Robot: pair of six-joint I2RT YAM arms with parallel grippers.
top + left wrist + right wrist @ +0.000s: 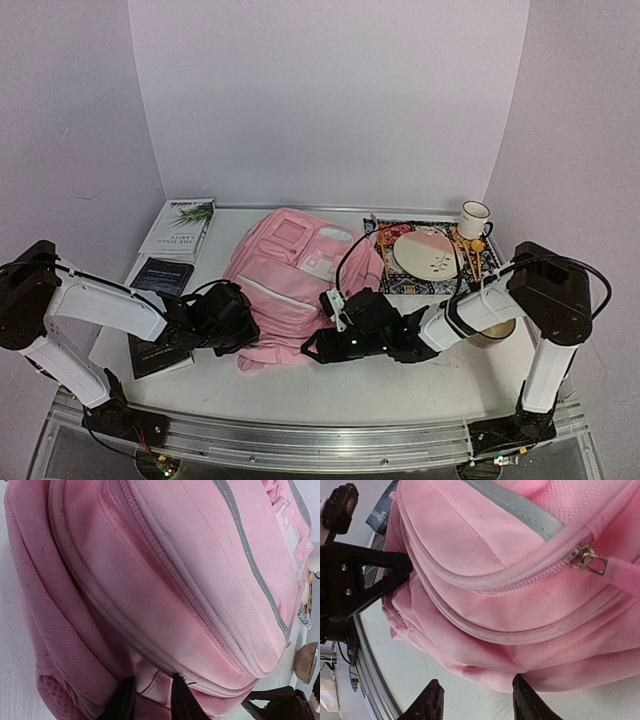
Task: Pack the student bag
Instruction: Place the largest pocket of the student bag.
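Student bag (295, 285) lying flat; left gripper (153, 682) reaching in at bag's 8 o'clock, fingers pinching near-edge fabric; right gripper (476, 681) stretching low at 5 o'clock, fingers parted

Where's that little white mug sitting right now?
In the top view, the white mug stands at the table's far right, just behind the round plate on the patterned mat, near the right wall.

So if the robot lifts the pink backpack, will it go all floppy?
Probably floppy: the pink backpack is soft fabric, creased and slumped on the table. That slump hints it's fairly empty, so light. Pushed, the woven cloth may bunch up rather than slide.
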